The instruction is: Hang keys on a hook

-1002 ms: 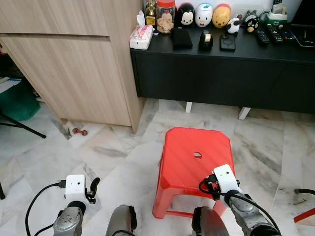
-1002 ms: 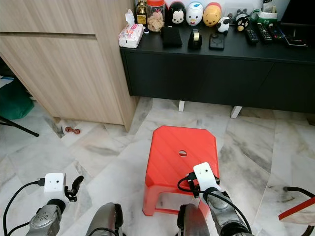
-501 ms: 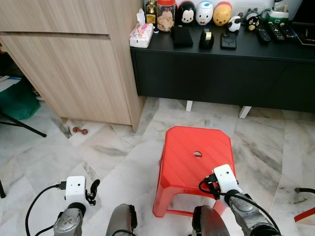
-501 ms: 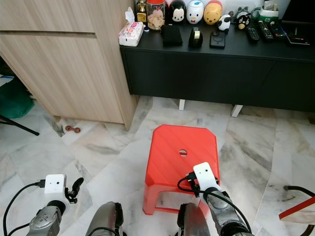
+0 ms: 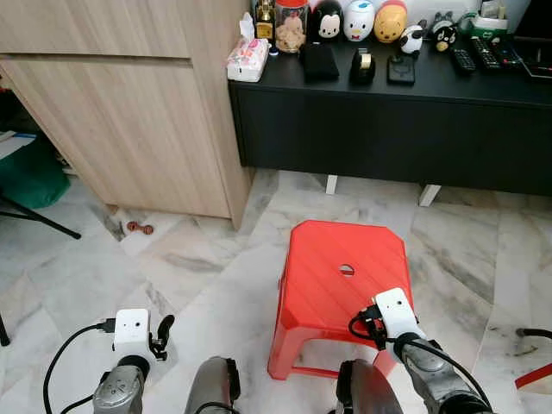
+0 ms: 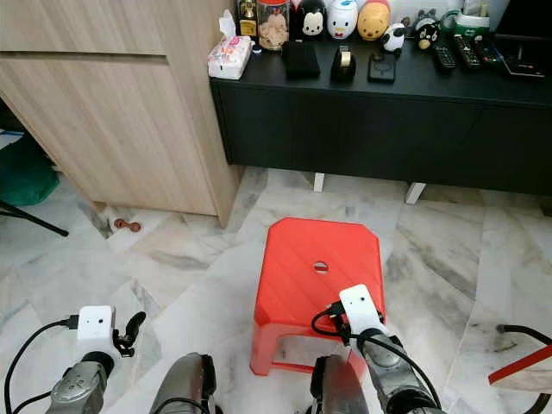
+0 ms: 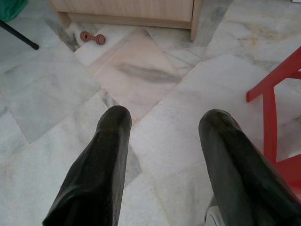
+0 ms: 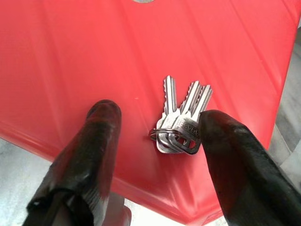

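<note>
From the head view, the red plastic stool [image 5: 343, 289] is sitting at lower centre, its near edge hidden behind the right gripper [image 5: 377, 321]; the left gripper [image 5: 159, 332] is hanging at lower left.

In the left wrist view, its fingers [image 7: 101, 165] are standing wide apart, gripping nothing, over the marble floor [image 7: 141, 75].

In the right wrist view, the fingers [image 8: 91, 150] are spread open, with the bunch of keys [image 8: 181, 122] lying on the stool between them, just beside one finger.

Stamped lettering on one of the keys [image 8: 182, 123], too blurred to read
</note>
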